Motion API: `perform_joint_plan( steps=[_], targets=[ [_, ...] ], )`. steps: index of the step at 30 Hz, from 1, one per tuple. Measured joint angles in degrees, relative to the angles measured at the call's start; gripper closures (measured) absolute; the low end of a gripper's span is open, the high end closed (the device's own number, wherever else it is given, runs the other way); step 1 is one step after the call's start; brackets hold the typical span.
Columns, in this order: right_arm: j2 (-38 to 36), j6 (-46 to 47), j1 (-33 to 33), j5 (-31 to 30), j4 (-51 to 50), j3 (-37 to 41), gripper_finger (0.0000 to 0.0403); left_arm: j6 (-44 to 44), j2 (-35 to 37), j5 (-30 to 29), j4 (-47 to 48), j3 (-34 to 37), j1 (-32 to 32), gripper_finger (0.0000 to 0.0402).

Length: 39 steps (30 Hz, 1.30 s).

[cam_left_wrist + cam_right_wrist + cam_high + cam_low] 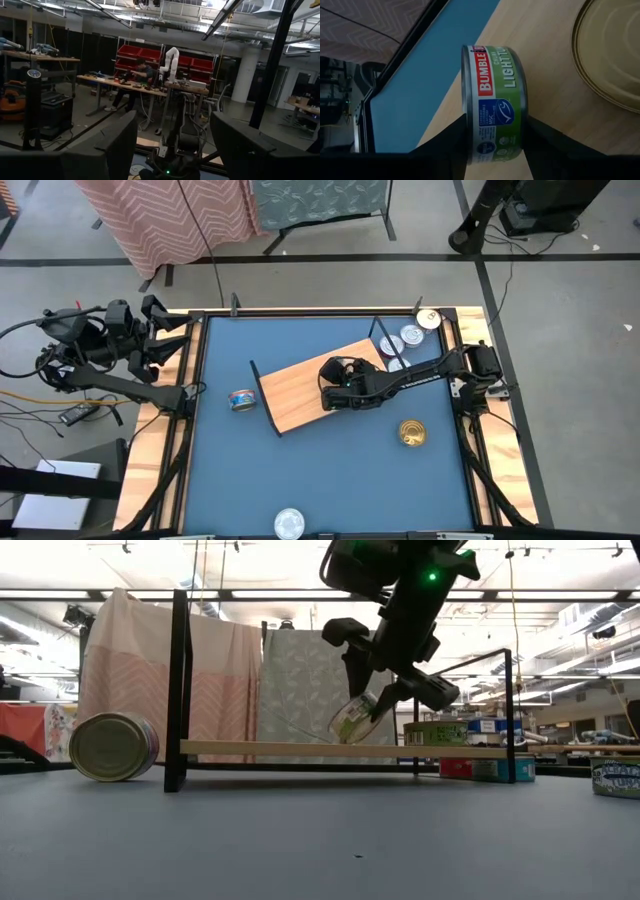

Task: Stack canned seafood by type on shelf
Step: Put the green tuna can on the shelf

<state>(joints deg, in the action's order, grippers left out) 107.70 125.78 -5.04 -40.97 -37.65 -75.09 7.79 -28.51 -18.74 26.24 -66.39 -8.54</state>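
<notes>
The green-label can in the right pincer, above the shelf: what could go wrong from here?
1. The green-label can hangs tilted on its edge in the right pincer. If released like this, it may roll along the shelf or fall off.
2. A gold-lidded can lies close beside it on the board; lowering the can could knock it.
3. The shelf stands askew on the table, so a push might shift it.

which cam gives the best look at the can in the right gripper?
Right wrist view: the green-labelled can fills the frame on edge between the right gripper fingers, over the shelf. Low view shows it tilted just above the board. High view hides it under the arm; left wrist view looks into the room.
</notes>
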Motion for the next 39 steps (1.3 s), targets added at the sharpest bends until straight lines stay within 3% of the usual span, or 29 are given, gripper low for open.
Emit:
perform_joint_plan(
  steps=[15, 25, 31, 35, 39],
  targets=[
    [0.0, -7.38, -2.11, 0.15, 2.13, 0.0, 0.0209, -0.06, 0.0, 0.06, 0.02, 0.0, 0.0, 0.0149],
    [0.0, -10.91, -2.1, 0.76, 5.05, 0.0, 0.0128, -0.21, 0.0, 1.49, 0.02, 0.0, 0.0, 0.0149],
    [-0.09, -11.09, -2.51, 5.57, 5.9, 0.0, 0.009, -0.42, 0.0, 1.49, 0.02, 0.0, 0.0, 0.0149],
    [-0.61, -19.93, -4.21, 8.48, 15.77, 0.0, 0.0098, -0.47, 0.0, 1.49, 0.01, 0.0, 0.0, 0.0149],
    [-1.06, -33.68, -5.89, 10.92, 30.48, 0.0, 0.0147, -0.49, 0.0, 1.49, 0.02, 0.0, 0.0, 0.0149]
  ],
)
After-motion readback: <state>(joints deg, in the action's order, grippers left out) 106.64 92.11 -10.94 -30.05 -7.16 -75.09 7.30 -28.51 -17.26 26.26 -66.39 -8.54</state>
